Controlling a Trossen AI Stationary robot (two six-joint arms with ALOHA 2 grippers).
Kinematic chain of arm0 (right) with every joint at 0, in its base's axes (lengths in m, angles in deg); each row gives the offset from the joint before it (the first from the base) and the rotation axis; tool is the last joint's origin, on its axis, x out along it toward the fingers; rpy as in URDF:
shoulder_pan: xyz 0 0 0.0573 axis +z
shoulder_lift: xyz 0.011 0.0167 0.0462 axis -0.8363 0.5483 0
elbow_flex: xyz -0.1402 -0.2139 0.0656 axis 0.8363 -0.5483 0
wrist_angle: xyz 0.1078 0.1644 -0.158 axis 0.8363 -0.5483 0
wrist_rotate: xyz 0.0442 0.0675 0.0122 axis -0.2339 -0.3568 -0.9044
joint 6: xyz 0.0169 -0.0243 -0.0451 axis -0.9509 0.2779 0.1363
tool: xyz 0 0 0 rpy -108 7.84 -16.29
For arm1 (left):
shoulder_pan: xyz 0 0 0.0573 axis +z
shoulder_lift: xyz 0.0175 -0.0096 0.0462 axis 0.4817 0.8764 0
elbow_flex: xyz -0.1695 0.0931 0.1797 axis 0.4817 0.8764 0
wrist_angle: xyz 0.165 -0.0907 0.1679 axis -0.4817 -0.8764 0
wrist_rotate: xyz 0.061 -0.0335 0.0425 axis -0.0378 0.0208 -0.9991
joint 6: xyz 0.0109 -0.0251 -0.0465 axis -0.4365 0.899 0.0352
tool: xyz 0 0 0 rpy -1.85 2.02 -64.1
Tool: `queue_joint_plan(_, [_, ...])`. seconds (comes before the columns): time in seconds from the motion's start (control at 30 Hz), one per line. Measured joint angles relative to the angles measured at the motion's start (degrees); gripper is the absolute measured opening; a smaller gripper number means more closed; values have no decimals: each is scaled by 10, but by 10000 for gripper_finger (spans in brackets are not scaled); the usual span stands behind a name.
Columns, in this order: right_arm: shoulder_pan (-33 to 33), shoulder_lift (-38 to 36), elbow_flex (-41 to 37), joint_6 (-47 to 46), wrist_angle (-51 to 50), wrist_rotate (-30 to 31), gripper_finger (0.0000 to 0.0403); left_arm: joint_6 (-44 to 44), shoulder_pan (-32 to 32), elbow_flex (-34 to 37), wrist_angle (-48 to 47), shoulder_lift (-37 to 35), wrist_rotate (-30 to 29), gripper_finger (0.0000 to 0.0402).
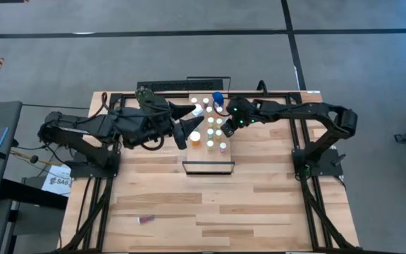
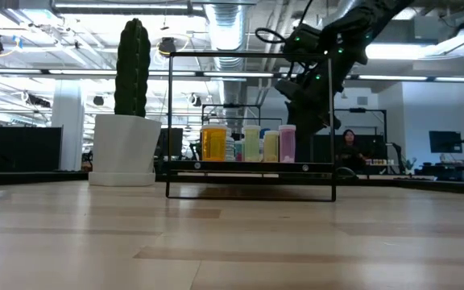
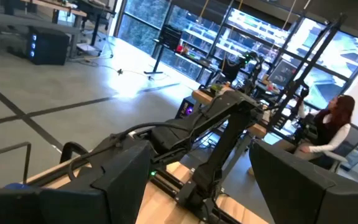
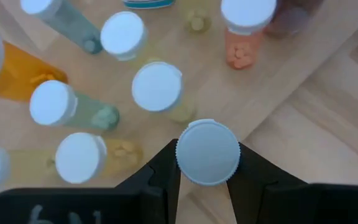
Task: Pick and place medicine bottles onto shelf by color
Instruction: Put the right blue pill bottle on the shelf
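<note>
right gripper [image 4: 207, 168] clenched on white-capped bottle [image 4: 207, 152] above shelf [image 1: 189, 168] edge | risk: lowering knocks crowded neighbour bottles [image 4: 157, 87] over | left gripper [image 1: 187, 129] released, beside shelf

Even ceiling light fills the room, bright tubes glaring above the shelf [image 2: 250, 167]. Shadows under it fall faint on the table [image 1: 259, 204]. Close up, the white-capped bottles [image 4: 157, 87] blur softly; beyond, windows wash out.
</note>
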Motion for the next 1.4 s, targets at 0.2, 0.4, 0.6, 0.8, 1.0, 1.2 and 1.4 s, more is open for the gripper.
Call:
queue_joint_plan(0.2, [7,11,12,5,-15,1,123,0,11,0,-12,0,9,265])
queue_joint_plan(0.4, [29,10,12,30,-17,30,123,-2,15,0,-16,0,9,265])
queue_joint_plan(0.6, [49,10,12,37,-16,32,123,0,15,0,-19,0,9,265])
queue_joint_plan(0.8, [57,10,12,37,-15,44,123,1,15,0,-21,0,9,265])
queue_joint_plan(1.0, [57,10,12,37,-15,50,123,1,15,0,-26,0,14,265])
queue_joint_plan(1.2, [65,10,12,30,-15,75,123,6,15,0,-32,0,15,265])
queue_joint_plan(1.4, [65,10,12,30,-15,75,123,6,15,0,-35,0,15,265])
